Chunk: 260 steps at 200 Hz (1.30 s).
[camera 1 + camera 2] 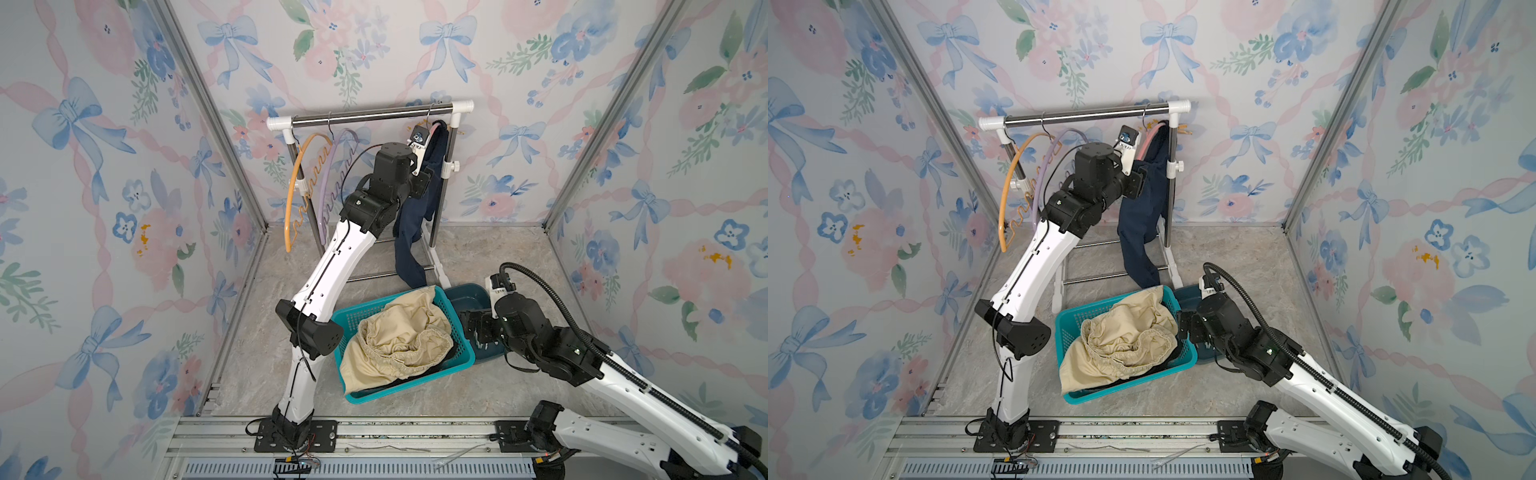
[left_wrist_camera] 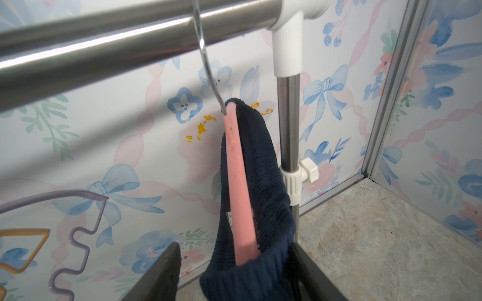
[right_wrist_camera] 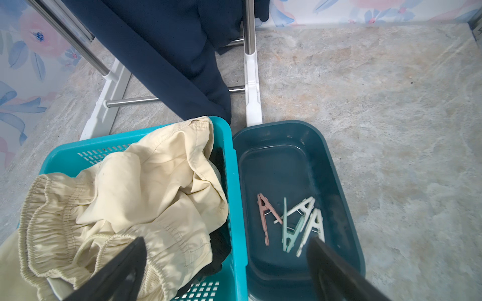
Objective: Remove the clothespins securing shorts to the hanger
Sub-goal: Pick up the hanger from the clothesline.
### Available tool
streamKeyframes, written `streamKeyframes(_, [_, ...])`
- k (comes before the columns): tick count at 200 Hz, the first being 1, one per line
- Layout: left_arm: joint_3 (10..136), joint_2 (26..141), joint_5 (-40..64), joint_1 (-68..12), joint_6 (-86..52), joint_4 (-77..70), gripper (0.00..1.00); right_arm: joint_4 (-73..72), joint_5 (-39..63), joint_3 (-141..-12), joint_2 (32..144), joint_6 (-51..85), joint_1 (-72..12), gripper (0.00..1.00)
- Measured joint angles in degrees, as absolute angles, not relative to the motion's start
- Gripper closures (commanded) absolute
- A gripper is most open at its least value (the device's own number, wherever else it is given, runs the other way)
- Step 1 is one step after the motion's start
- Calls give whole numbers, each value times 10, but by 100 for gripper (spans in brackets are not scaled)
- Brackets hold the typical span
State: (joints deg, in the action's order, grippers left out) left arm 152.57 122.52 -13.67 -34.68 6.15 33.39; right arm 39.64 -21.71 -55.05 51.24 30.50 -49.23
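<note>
The navy shorts (image 1: 415, 232) hang by their waistband (image 2: 263, 182) from a pink hanger (image 2: 236, 182) at the rack's right end. My left gripper (image 2: 234, 276) is open, its fingers on either side of the lower waistband, with a gap on one side. Small orange clip ends (image 2: 262, 108) poke out behind the top of the waistband. My right gripper (image 3: 224, 271) hangs open and holds nothing, above the border between the teal basket (image 3: 234, 182) and the dark bin (image 3: 339, 169). Several clothespins (image 3: 292, 221) lie in the bin. Cream shorts (image 3: 143, 182) fill the basket over black fabric (image 3: 221, 250).
The rack's steel bar (image 1: 374, 114) also carries a bare orange hanger (image 1: 291, 199) and a bare purple hanger (image 1: 332, 166). The rack's right pole (image 2: 287, 117) stands close beside the navy waistband. Papered walls close in the back and both sides.
</note>
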Motion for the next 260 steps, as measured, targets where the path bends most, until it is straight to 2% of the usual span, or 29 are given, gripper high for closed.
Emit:
streamKeyframes(24, [1538, 1243, -130, -345, 64, 330, 27, 396, -217, -550, 512, 305, -493, 3])
streamKeyframes(80, [1538, 1266, -108, -341, 65, 317, 41, 392, -217, -546, 511, 305, -493, 3])
streamKeyframes(105, [1539, 1266, -101, -341, 62, 312, 57, 388, -217, -538, 508, 307, -493, 3])
streamKeyframes(136, [1539, 1266, -101, -341, 65, 309, 83, 388, -217, -537, 498, 310, -494, 3])
streamKeyframes(168, [1537, 1266, -114, -338, 67, 302, 100, 386, -218, -534, 489, 311, -494, 3])
streamKeyframes(260, [1525, 1242, -182, -341, 91, 326, 100, 379, -220, -515, 478, 320, -497, 3])
